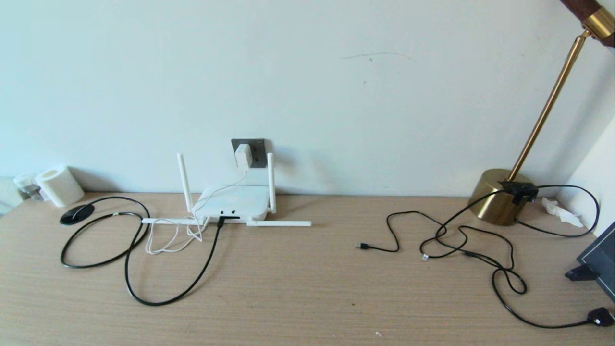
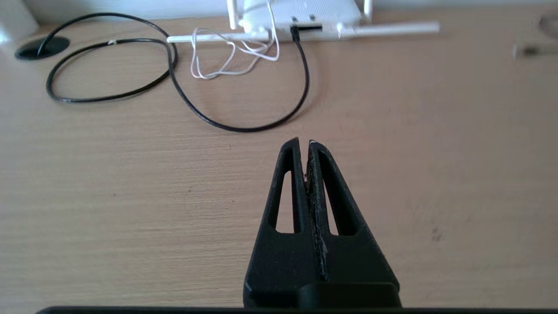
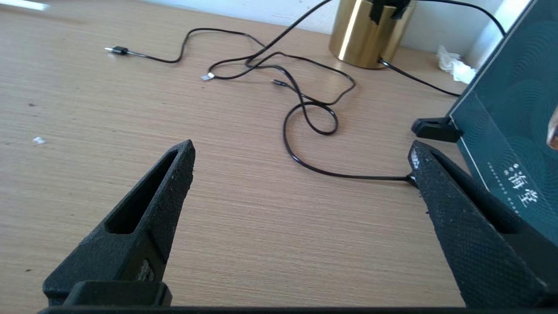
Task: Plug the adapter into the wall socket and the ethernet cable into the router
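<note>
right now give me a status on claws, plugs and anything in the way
Left claw shut, empty, over bare table. Right claw open, empty. Adapter in wall socket; ethernet cable in router. Nothing in the way.

Neither arm is seen in the head view. Much of the socket [image 1: 257,150] is covered by the adapter [image 1: 243,155], so its pin holes cannot be told. The router [image 2: 305,17] is cut off by the left wrist picture's edge, with only 2 antennas shown whole. The lamp [image 1: 543,115] is cut off above, and the dark box [image 3: 510,113] at the right wrist picture's edge.
</note>
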Motion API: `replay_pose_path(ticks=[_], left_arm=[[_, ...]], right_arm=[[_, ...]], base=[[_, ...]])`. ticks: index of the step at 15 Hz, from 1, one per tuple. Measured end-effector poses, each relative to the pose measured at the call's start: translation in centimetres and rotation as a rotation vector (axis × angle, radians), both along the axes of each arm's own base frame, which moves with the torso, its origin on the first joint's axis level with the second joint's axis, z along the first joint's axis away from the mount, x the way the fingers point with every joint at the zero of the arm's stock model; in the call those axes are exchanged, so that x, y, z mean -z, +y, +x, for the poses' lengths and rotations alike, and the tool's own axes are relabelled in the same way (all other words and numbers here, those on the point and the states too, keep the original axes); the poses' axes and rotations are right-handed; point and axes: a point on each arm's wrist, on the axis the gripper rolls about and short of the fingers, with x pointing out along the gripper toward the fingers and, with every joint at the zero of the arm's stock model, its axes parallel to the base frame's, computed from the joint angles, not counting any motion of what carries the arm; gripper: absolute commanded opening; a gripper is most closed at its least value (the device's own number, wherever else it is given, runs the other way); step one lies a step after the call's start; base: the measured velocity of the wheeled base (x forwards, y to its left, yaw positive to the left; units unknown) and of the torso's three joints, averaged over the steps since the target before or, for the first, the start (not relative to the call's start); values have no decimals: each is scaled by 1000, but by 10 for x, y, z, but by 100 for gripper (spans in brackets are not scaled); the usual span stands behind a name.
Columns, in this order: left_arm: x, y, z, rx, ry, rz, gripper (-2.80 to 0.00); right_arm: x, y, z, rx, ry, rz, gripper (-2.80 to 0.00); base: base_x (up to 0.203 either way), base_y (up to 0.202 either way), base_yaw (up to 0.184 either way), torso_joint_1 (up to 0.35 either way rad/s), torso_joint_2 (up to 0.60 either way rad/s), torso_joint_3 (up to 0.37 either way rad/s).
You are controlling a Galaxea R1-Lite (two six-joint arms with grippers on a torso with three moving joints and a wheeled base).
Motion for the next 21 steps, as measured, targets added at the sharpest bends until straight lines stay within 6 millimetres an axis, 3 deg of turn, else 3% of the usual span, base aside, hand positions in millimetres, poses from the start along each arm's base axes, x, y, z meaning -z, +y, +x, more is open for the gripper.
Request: replay_pose_path(ticks=[15,21], left_arm=[[1,0,-2,-2,-27,-14,-280],[1,0,-2,-2,-26,-15,-280]], right_arm=[[0,0,0,2,0,5,0],[-1,-1,0,26,-6,122,0]], base=[[0,0,0,0,0,0],[0,0,0,0,0,0]])
